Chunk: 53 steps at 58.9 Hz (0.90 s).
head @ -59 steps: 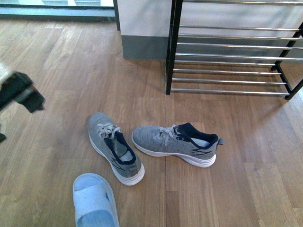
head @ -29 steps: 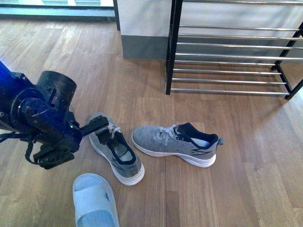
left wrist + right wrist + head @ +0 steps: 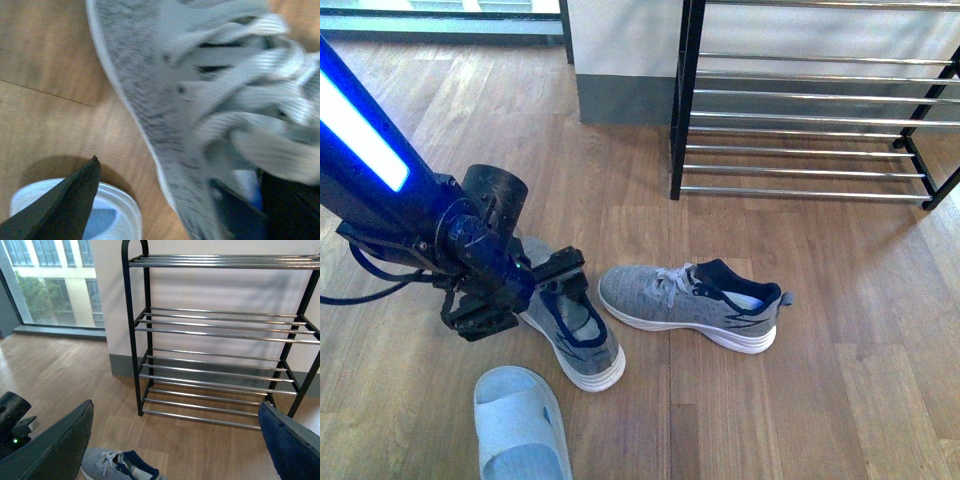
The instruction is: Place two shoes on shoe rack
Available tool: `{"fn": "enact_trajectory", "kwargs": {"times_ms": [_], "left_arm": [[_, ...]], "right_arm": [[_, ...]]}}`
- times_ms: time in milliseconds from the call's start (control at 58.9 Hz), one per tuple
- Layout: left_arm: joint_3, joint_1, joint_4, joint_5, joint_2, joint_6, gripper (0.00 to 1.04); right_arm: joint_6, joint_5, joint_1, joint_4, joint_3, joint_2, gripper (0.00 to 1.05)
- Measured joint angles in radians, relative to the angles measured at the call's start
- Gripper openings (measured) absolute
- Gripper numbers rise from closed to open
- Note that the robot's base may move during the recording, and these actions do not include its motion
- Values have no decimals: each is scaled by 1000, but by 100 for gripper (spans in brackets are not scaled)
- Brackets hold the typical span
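Fingers (image 3: 65, 205) of left gripper (image 3: 520, 296) spread wide; grey sneaker (image 3: 582, 345) between them.

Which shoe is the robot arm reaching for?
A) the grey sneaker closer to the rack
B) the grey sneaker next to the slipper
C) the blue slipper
B: the open left gripper sits over the laces of the grey sneaker beside the blue slipper.

Sneakers (image 3: 690, 300) grey knit cloth w/ white soles, slide (image 3: 515, 425) matt rubber, shoe rack (image 3: 800, 193) shiny chrome bars, floor (image 3: 820, 400) wood.
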Motion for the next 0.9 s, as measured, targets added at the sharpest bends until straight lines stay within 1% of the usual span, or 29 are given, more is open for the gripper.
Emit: {"fn": "enact_trajectory", "kwargs": {"times_ms": [68,187,221,509,628,645,730,831,899], "left_arm": [[14,21,-12,-14,31,3,69],[14,31,3,-17,34,8,52],[16,30,9,-30,34,16,45],[6,28,25,-94,29,53,1],[-55,26,64,-150,-10,85,2],[-74,28,79,-168,-23,93,2],[-165,39,114,-198,-107,120,2],[-364,84,255,-336,-338,231,2],[-461,114,327,-386,-482,304,2]], "right_arm": [[0,0,0,0,0,0,95],[0,0,0,0,0,0,95],[0,0,0,0,0,0,95],[0,0,0,0,0,0,95],[0,0,0,0,0,0,95],[0,0,0,0,0,0,95],[0,0,0,0,0,0,95],[0,0,0,0,0,0,95],[0,0,0,0,0,0,95]]}}
